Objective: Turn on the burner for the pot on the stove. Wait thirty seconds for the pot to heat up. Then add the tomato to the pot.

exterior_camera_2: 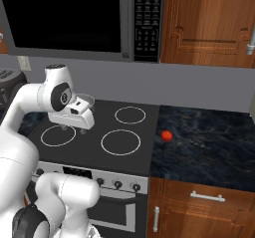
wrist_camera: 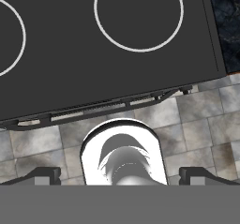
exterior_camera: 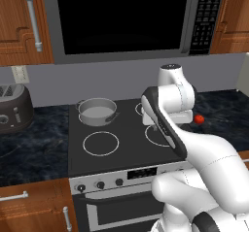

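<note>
Grey metal pot (exterior_camera: 97, 111) waits on the stove's (exterior_camera: 124, 151) back-left ring; no knob touched.
Gripper (wrist_camera: 120, 175), jaws wide and empty, hovers above the cooktop; next it must reach the front knobs (exterior_camera: 99, 184), judging which one serves the pot's burner.

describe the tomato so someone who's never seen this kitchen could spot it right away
Find the black glass stove with four white rings, under the microwave. On the dark speckled counter just right of the cooktop's edge lies the tomato. It is a tiny, smooth, bright red ball, the only red thing around and far smaller than the grey pot on the back left ring.
</note>
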